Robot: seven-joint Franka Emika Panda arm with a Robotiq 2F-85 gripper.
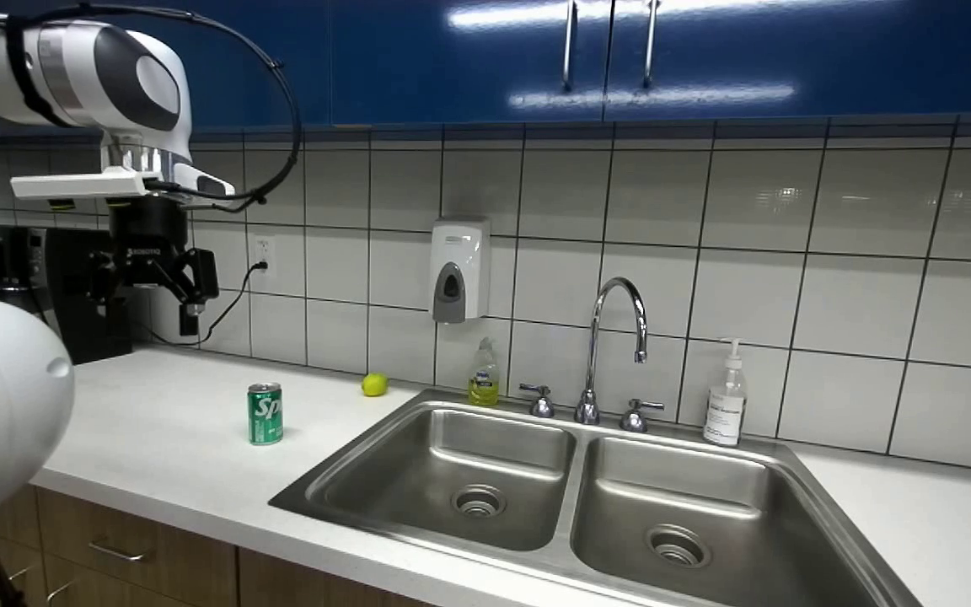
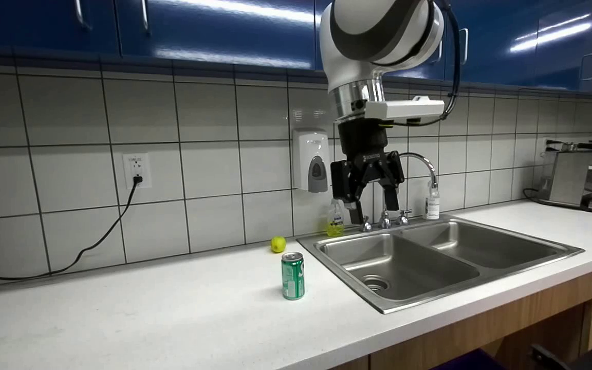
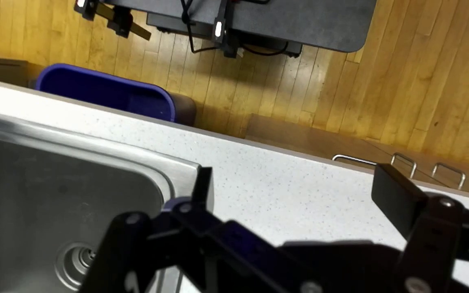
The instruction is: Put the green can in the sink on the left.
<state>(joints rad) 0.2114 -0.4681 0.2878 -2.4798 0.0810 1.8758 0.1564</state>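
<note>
Below the tool (image 2: 373,205), which is spread wide, runs a white counter (image 2: 147,318); a tiled wall (image 1: 848,303) stands behind, with blue cabinets (image 1: 469,72) higher than the tool. Past the counter's edge, lower still, the wrist view shows a wood floor (image 3: 405,81) and a purple bin (image 3: 108,83). The green can (image 2: 293,277) stands upright on the counter, lower than the tool and apart from it; a sink rim (image 2: 345,272) lies between the can and the left basin (image 1: 418,480). A yellow fruit (image 1: 374,384), also lower than the tool, sits nearer the wall. In an exterior view the tool hides part of the faucet (image 2: 433,174)
</note>
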